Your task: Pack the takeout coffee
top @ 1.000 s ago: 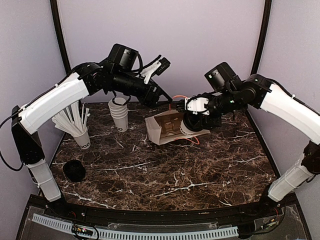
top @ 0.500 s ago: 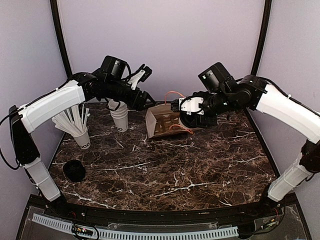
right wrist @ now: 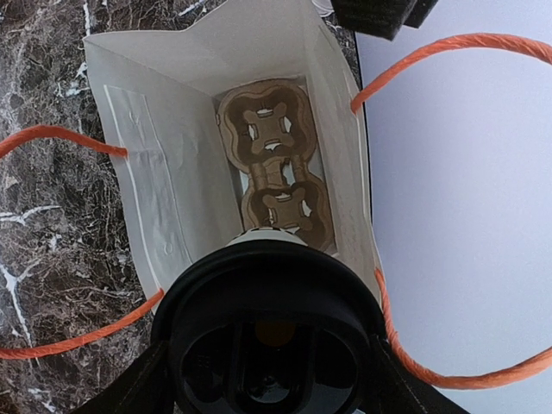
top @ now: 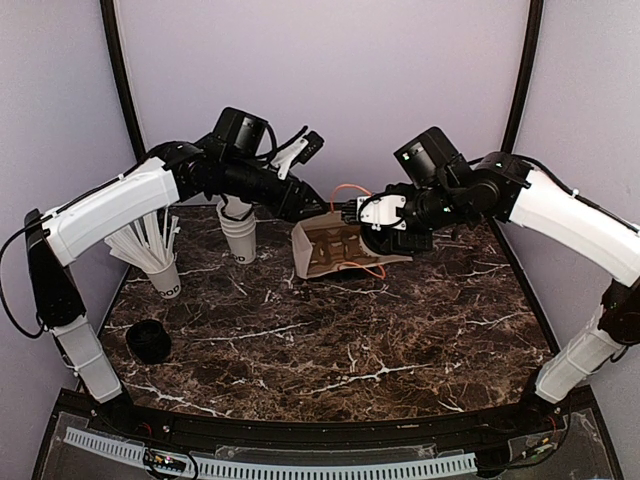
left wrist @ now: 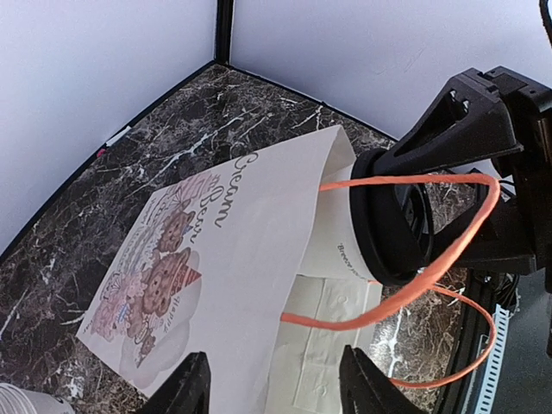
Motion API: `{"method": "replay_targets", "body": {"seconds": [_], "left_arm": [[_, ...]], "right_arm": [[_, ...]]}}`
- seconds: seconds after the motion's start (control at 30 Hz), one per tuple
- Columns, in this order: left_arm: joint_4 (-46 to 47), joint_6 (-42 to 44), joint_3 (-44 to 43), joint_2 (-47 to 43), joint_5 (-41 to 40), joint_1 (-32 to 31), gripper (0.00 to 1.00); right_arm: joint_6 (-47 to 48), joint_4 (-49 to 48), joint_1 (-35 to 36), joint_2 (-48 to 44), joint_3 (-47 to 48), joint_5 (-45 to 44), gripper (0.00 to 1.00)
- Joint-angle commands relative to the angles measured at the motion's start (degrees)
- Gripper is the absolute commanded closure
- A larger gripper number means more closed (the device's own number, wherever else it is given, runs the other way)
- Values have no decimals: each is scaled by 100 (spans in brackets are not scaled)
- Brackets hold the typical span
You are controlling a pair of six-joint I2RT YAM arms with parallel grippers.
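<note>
The takeout coffee (right wrist: 272,332), a small white paper cup with a black lid, was clamped in the right hand (top: 383,232), whose fingers pressed against either side of the lid. It hung at the open mouth of a white paper bag (left wrist: 250,259), which leaned on its side near the back of the worktop (top: 350,340). A brown cardboard cup holder (right wrist: 274,164) lay at the bottom of the bag, and the orange string handles (left wrist: 414,276) looped around the cup. One loop lay across the lid in the left wrist view.

The left hand (top: 315,207) hovered at the upper edge of the bag with its fingers apart. The printed paper wall showed between them, and nothing was visibly pinched.

The cup would probably be light if empty and top-heavy if filled. Its thin paper wall would dent under a hard squeeze, so the stiffer band just below the lid rim looked like the best place to hold. The lid seemed only pressed on, and tipping the cup far risked a leak or a popped lid. The bag was limp and would fold or slide when pushed, and a string handle could snag on the lid
</note>
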State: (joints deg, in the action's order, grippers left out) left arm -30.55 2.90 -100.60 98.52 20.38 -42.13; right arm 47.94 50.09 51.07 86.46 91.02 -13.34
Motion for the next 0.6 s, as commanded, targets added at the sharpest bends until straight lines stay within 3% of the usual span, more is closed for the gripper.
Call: {"method": "replay_targets", "body": {"seconds": [0.0, 0.57], "left_arm": [[-403, 334, -484, 275, -515, -187, 48], [-1034, 595, -1379, 1079, -872, -311, 96]], "right_arm": [[-28, -227, 52, 12, -3, -72, 39], [-57, -219, 52, -67, -58, -88, 39]]}}
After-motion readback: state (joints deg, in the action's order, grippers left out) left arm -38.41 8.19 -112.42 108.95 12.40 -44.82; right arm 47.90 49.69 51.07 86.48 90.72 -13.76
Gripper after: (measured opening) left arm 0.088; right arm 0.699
